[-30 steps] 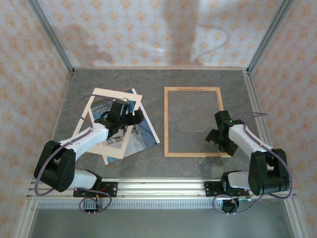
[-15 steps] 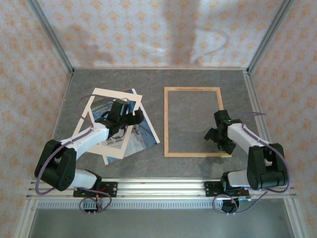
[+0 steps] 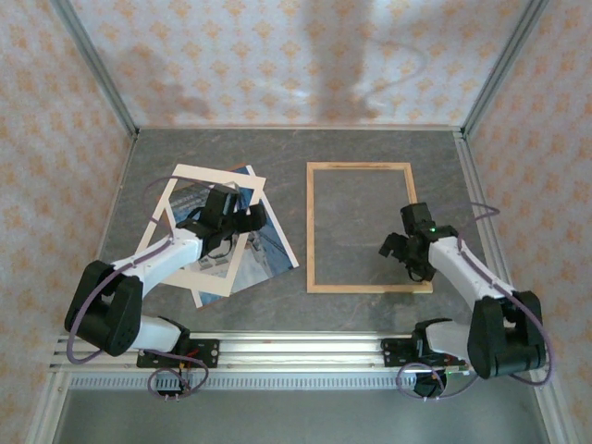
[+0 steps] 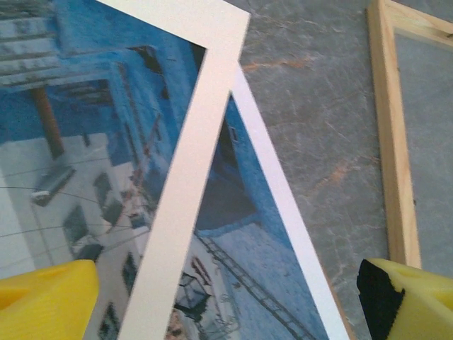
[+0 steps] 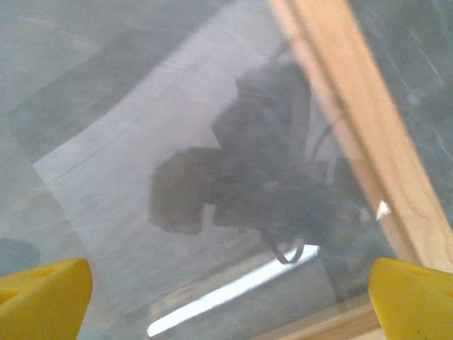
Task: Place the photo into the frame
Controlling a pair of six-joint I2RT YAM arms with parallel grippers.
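Observation:
The photo (image 3: 270, 248), a blue-sky print with a pale building, lies face up at the table's left, mostly under a cream mat board (image 3: 215, 174). My left gripper (image 3: 252, 222) hovers open over its right part. In the left wrist view the photo (image 4: 262, 241) and the mat's strip (image 4: 190, 191) lie between the yellow fingertips of the left gripper (image 4: 226, 304). The light wood frame (image 3: 313, 231) lies flat at centre right. My right gripper (image 3: 393, 248) is open above the frame's near right corner. The right wrist view has the wood strip (image 5: 354, 120) and a reflective pane under the right gripper (image 5: 226, 297).
A thin brown edge (image 4: 341, 312) peeks out beside the photo's white border. Bare grey tabletop (image 3: 301, 166) separates the photo stack from the frame. Patterned walls close in the back and sides, and a metal rail (image 3: 296, 347) runs along the near edge.
My right gripper has shifted slightly toward the back over the frame's inner area while its elbow swung outward to the right. The left arm has barely moved.

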